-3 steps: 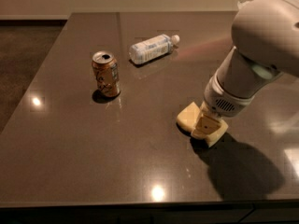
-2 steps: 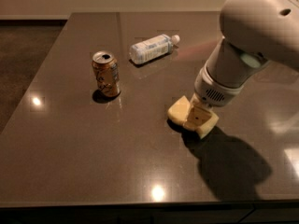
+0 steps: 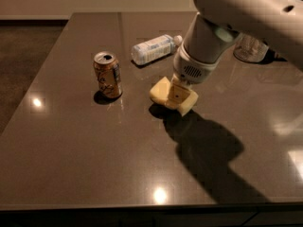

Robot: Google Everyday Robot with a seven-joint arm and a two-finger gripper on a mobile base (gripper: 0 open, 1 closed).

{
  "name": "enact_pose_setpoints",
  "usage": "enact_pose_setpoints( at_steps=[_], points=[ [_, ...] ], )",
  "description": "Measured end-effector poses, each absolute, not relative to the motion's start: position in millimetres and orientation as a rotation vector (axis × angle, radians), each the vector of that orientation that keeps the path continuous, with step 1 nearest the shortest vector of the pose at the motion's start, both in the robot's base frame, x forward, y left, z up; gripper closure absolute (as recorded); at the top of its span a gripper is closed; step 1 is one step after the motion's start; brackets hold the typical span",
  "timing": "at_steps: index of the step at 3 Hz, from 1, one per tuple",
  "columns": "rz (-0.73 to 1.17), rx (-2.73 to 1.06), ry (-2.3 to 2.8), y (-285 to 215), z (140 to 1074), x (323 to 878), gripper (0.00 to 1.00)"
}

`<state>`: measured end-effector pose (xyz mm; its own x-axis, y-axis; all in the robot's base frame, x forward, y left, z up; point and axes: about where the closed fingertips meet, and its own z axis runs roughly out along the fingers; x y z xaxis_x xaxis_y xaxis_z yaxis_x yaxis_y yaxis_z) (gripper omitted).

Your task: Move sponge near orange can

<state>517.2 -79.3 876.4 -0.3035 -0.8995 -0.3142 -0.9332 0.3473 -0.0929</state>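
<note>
The orange can (image 3: pixel 107 74) stands upright on the dark table (image 3: pixel 71 145), left of centre. The pale yellow sponge (image 3: pixel 161 92) is held just to the right of the can, slightly above the tabletop, with its shadow under it. My gripper (image 3: pixel 177 95) comes down from the white arm at the upper right and is shut on the sponge, with one cream finger showing across the sponge's middle. A gap about one can-width wide separates sponge and can.
A clear plastic bottle (image 3: pixel 155 48) with a white label lies on its side behind the sponge. A clear glass object (image 3: pixel 251 48) stands at the far right, partly behind the arm. The table's front edge runs along the bottom.
My gripper has carried the sponge leftward and further back, from the right of the table toward the can. The can and bottle have not moved.
</note>
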Motion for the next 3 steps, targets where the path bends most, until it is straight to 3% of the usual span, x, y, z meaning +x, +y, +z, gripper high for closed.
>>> enact_pose_setpoints(
  at_steps=[1, 3],
  points=[
    [0.162, -1.665, 2.271, -57.7, 876.7, 535.2, 1.00],
    [0.215, -1.733, 2.235, -23.0, 867.1, 544.6, 0.59]
  ],
)
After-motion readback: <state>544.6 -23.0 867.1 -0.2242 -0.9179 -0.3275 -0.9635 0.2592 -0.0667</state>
